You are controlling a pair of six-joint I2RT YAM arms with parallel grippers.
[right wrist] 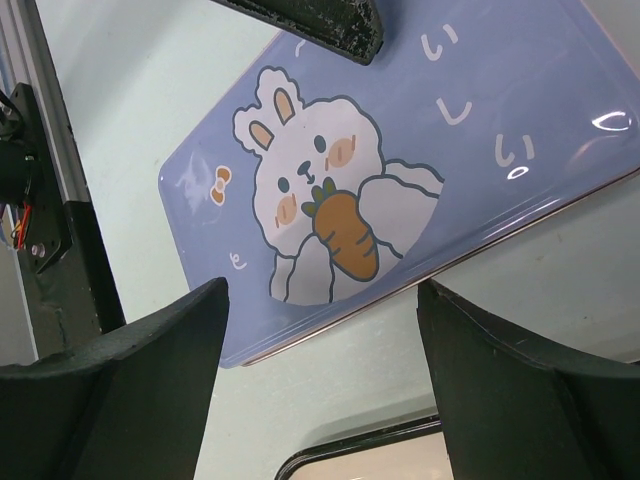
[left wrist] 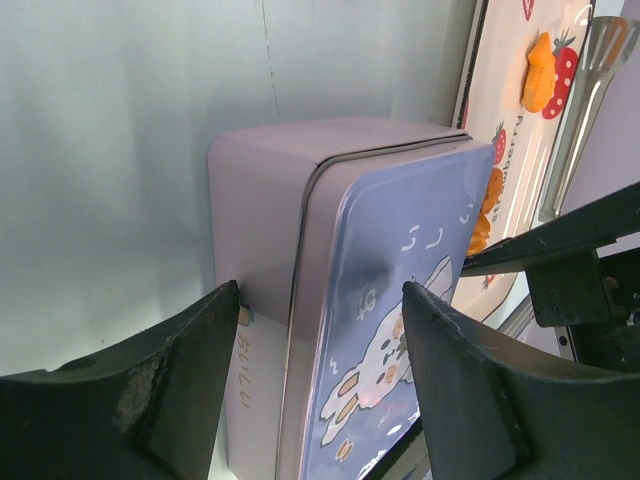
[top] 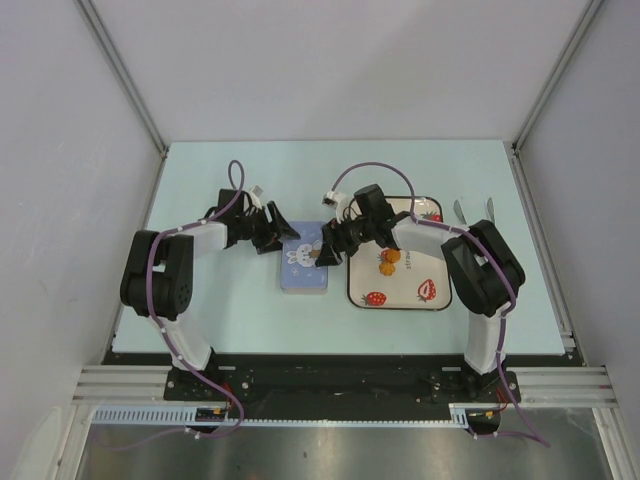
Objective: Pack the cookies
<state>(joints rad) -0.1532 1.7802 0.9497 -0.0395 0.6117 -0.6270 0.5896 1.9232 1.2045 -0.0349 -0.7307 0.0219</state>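
Two orange cookies lie on the strawberry-print tray, near its centre and close together. The tray sits at 3 o'clock of the blue tin, just beside it.

Tin: rectangular, with a rabbit-and-carrot print on the lid. The lid looks seated, with the seam visible along the edge in the left wrist view.

Left gripper: at 11 o'clock of the tin, jaws apart and straddling the tin's far corner, one finger beside the wall and the other over the lid. I cannot tell whether either touches it.

Right gripper: at the tin's 3 o'clock edge, between tin and tray. Its jaws are spread over the lid with nothing between them.

Metal tongs lie at 1 o'clock of the tray, on the table.
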